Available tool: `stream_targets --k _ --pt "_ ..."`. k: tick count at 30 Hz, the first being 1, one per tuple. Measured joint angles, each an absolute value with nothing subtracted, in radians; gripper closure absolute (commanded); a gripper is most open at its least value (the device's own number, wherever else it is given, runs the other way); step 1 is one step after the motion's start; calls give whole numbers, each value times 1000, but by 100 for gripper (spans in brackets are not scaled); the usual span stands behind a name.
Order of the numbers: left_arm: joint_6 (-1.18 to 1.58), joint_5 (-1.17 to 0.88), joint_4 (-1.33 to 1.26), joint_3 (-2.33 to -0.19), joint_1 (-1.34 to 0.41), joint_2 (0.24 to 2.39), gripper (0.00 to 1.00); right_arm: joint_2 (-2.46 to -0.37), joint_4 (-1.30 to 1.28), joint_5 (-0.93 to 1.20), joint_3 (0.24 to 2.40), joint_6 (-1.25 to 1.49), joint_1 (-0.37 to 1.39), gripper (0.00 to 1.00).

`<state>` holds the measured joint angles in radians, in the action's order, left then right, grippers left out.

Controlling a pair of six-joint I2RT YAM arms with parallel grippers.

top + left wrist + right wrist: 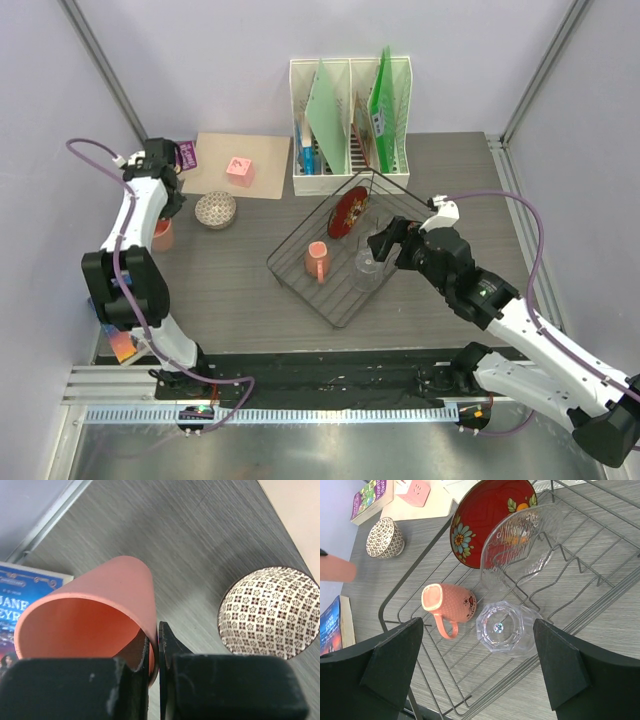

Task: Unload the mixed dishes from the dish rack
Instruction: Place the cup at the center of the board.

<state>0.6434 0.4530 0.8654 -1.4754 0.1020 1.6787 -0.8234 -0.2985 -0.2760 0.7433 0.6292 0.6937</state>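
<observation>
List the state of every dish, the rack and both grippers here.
Black wire dish rack: holds four dishes.
Handled salmon-pink mug: standing upside down inside.
Clear drinking glass: standing inside, untouched.
Glossy red flowered plate: on edge inside.
Clear ribbed plate: on edge beside red plate.
Salmon-pink plastic cup: outside, gripped by its wall.
Left gripper: shut on cup.
Right gripper: open above glass.
</observation>
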Motion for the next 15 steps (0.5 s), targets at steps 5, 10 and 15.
stream_targets --k 5,10,15 --pt "646 413 864 -1562 107 1791 100 -818 -295 -275 743 618 694 3" --pt "643 371 848 -1576 105 1860 95 -822 -291 -273 743 610 694 3" --pt "635 347 826 -1584 105 1900 84 -833 -286 -266 742 603 694 3"
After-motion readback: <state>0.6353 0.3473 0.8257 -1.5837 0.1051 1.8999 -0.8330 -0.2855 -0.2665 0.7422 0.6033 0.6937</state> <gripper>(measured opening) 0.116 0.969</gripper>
